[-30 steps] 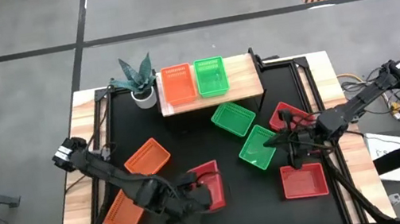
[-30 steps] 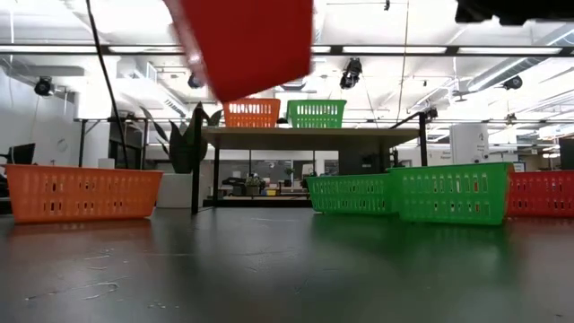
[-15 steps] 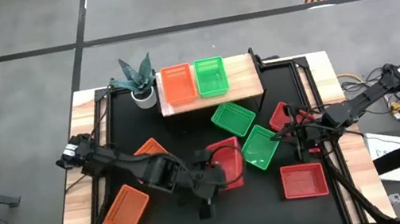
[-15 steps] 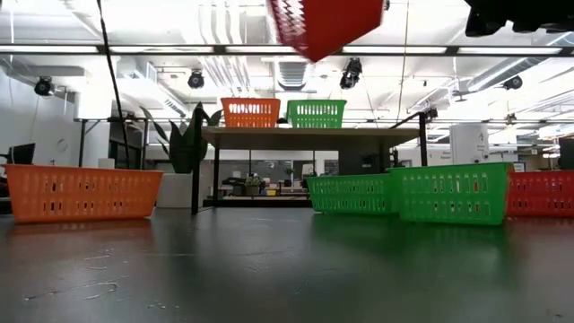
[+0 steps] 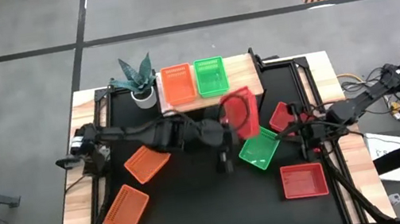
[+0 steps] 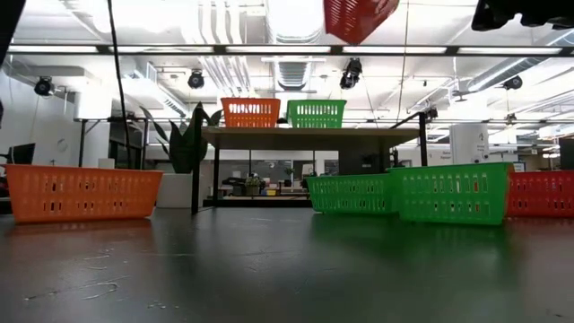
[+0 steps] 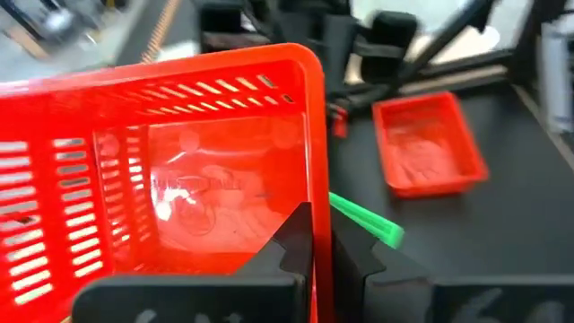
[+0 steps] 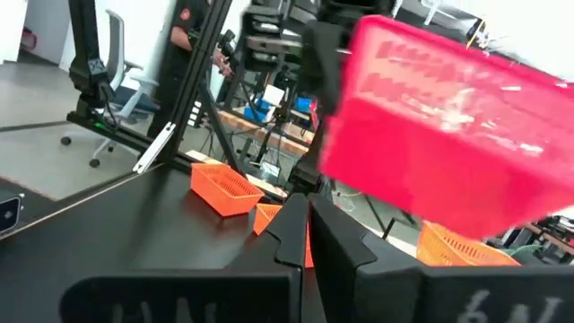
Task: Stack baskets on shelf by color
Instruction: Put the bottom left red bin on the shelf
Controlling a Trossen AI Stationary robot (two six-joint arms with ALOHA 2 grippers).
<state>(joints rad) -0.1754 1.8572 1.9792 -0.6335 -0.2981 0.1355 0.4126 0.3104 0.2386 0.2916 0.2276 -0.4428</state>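
Jaws of my left gripper pinch the rim of a red basket, lifted in the air just beside the shelf, which carries one orange basket and one green basket. My right gripper, jaws closed, hovers near the counter's right edge.

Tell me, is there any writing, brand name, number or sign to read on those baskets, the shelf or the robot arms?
None can be read.
The red basket in the left gripper bears no print.
The baskets on the shelf are blank too.
The right gripper shows white marks, but not legibly.
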